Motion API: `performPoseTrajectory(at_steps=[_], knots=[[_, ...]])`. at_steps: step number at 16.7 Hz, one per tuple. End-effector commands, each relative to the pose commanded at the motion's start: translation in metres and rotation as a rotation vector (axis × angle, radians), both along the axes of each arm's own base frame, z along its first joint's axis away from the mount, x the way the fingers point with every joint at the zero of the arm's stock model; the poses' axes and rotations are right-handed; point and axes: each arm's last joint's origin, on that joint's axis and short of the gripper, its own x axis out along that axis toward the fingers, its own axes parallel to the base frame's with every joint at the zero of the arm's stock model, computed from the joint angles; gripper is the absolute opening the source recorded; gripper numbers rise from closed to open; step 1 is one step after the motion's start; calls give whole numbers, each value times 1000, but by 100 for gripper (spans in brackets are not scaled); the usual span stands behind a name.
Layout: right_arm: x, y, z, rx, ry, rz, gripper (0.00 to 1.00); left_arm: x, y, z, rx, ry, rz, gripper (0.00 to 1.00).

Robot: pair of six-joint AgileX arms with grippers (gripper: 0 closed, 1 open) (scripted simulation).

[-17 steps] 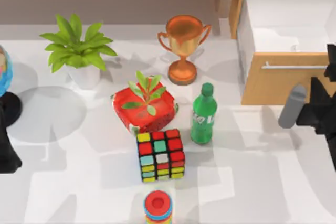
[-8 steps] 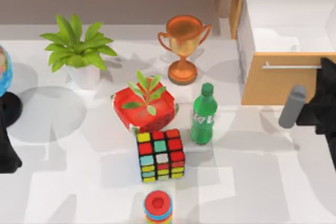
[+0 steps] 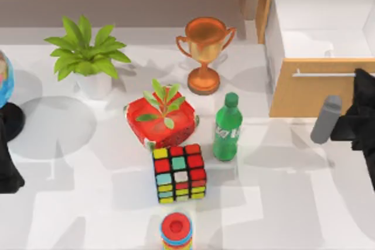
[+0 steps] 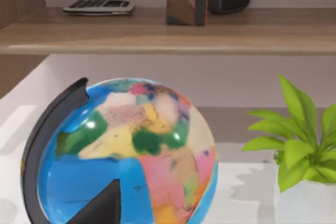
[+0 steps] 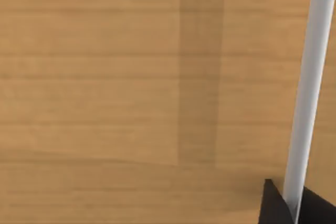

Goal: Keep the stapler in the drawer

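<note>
The drawer (image 3: 304, 95) stands pulled out at the table's far right, with a light-wood front, a silver bar handle (image 3: 325, 74) and a white inside. A faint pale shape on its floor by the front wall looks like the stapler (image 3: 328, 48). My right gripper (image 3: 358, 79) is partway along the handle. In the right wrist view the handle (image 5: 310, 87) runs between the two dark fingertips (image 5: 270, 205) of the right gripper (image 5: 292, 208), which sit tight against it. My left gripper (image 3: 7, 171) is parked at the table's left edge.
A green bottle (image 3: 227, 127), a Rubik's cube (image 3: 179, 174), a red planter (image 3: 161, 120), a trophy (image 3: 205, 54), a potted plant (image 3: 88, 57) and a ring stack (image 3: 176, 231) fill the table's middle. A globe (image 4: 126, 156) stands at the left, below a wooden shelf (image 4: 168, 38).
The right gripper has closed on the handle. The drawer front and the table's objects have not moved.
</note>
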Motion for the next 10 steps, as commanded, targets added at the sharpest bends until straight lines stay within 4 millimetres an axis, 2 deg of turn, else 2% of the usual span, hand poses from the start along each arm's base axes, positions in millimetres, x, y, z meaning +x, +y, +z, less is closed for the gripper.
performPoseTrajectory(at_steps=[4,10], knots=[[4,0,-1,2,2,-3,0,0,0,0,0,0,0,100],[46,0,-1,2,3,-3,0,0,0,0,0,0,0,100]])
